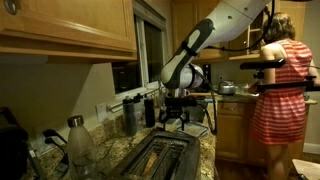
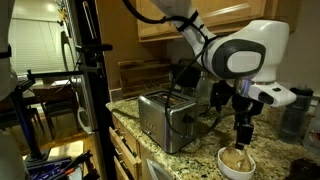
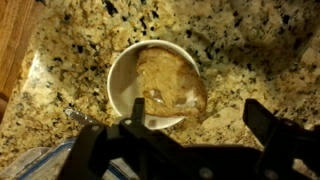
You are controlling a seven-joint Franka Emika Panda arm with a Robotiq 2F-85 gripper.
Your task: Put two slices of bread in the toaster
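The slices of bread [image 3: 172, 82] lie right under me, pale tan with browner patches, leaning inside a white bowl [image 3: 118, 85]. I cannot tell how many are stacked there. My gripper [image 3: 178, 128] hangs just above that bowl. My fingers [image 3: 275, 135] are spread wide, one towards each side of it, holding nothing and touching neither bread nor rim. The bowl sits on a speckled granite counter [image 3: 250, 40].

In an exterior view the same bread [image 2: 237, 157] shows as a tan heap in the bowl [image 2: 236, 172], close to the counter's front edge. My gripper [image 2: 245, 136] points straight down over it.

Farther along the counter, apart from the bowl, stands the toaster [image 2: 165, 122], shiny steel and upright. In an exterior view the toaster [image 1: 160, 158] fills the foreground, its two long dark slots on top, and my gripper [image 1: 175, 118] hangs beyond it.

Above me my white arm [image 2: 245, 55] bends down from near the cabinets. Against the wall stand dark bottles [image 1: 130, 115], and a clear glass bottle [image 1: 80, 140] stands nearer the camera. Wooden cabinets [image 1: 60, 25] hang overhead. Farthest off, a person in a red striped dress [image 1: 280, 95] stands at another counter, back turned.
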